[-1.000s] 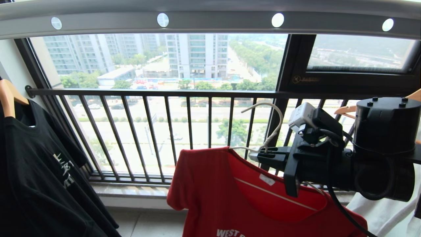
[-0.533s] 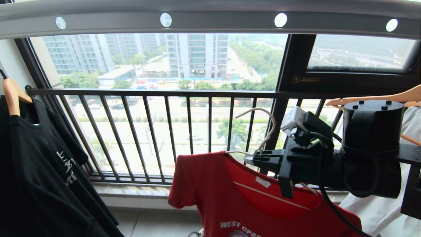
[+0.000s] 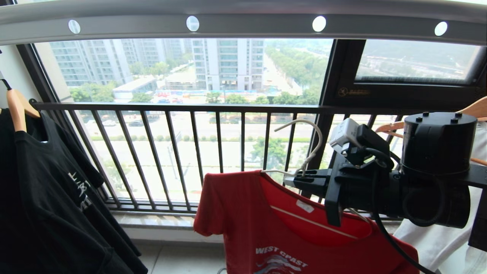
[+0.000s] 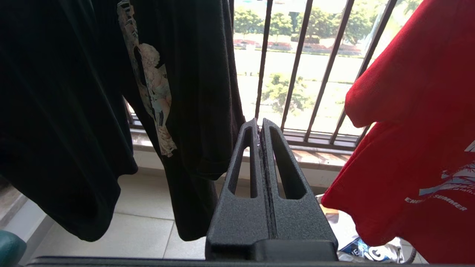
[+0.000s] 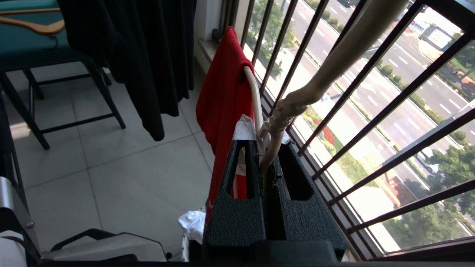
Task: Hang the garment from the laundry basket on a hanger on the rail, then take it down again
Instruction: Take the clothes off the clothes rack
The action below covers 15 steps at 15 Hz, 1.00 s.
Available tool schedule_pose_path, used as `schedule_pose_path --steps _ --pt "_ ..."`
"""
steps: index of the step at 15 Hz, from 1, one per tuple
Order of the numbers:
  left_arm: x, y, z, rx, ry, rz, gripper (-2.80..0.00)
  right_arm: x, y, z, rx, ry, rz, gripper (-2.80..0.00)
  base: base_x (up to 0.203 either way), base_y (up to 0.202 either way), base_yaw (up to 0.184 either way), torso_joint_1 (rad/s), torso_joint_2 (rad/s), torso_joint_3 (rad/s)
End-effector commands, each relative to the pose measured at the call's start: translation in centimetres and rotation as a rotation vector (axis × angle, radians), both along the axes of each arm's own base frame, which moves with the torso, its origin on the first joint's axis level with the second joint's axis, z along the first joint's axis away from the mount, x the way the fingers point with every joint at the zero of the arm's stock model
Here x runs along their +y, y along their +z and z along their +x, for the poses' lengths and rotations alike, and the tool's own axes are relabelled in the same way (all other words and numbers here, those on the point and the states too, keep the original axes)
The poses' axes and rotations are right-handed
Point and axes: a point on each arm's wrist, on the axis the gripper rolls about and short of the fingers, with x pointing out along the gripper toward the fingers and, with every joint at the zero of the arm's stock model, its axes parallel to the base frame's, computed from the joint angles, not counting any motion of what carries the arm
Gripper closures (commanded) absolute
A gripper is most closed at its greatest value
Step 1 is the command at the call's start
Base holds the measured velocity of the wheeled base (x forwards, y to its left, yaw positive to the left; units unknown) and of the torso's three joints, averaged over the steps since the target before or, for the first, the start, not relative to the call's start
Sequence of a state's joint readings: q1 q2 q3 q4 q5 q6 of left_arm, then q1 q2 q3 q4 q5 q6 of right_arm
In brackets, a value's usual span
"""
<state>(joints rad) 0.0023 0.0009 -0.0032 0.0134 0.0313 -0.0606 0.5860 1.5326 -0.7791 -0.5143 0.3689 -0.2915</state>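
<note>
Right gripper: I see my black right gripper (image 3: 300,179) at about 4 o'clock in the head view, reaching nearly level to the left along the window, its fingers (image 5: 241,207) clamped on the twisted neck of the thin white wire hanger (image 3: 308,146).

Hanger: its long hook curls upward in front of the black barred window railing (image 3: 190,108), well below the long grey-white overhead rail (image 3: 243,28) with its row of round white holes at 12 o'clock. The hook is not on that rail.

Garment: the red short-sleeved T-shirt (image 3: 274,228) with the white "WEST COAST" chest print hangs from the wire hanger at 6 o'clock, its small white neck label just beside my gripper and one shoulder and sleeve spread toward the centre of the frame.

Left gripper: my black left gripper (image 4: 261,128) shows in its wrist view, low down, fingers pressed together on nothing, between the black shirt and the red one and touching neither.

Black T-shirt: a black printed T-shirt (image 3: 49,198) hangs on a light wooden hanger (image 3: 17,112) at 9 o'clock.

Right edge: another light wooden hanger (image 3: 473,110) and a pale garment (image 3: 441,243) sit behind my right arm at 3 to 4 o'clock.

Floor: pale tiles (image 5: 111,174) lie below the shirts.
</note>
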Motion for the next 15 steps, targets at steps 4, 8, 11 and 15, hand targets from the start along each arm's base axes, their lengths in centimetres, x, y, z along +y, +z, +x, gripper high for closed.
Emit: schedule_pose_path --steps 4,8,11,15 --pt "0.0 2.0 -0.5 -0.055 0.002 0.005 0.00 0.1 -0.1 0.0 0.002 0.004 -0.002 0.00 0.000 0.000 0.000 0.000 0.00 0.000" --pt "-0.2 8.8 2.0 0.051 -0.097 -0.047 0.00 0.3 -0.2 0.4 0.006 0.001 -0.001 0.00 0.000 0.000 0.000 0.000 0.00 0.000" --pt "-1.0 15.2 6.8 0.139 -0.413 -0.105 0.00 0.5 0.5 0.7 0.025 -0.020 0.064 0.00 0.000 0.000 0.000 0.000 0.00 0.000" --pt "-5.6 17.6 16.2 0.392 -0.814 -0.158 0.00 1.2 0.5 2.1 0.059 -0.092 0.090 0.00 0.000 0.000 0.000 0.000 0.00 0.000"
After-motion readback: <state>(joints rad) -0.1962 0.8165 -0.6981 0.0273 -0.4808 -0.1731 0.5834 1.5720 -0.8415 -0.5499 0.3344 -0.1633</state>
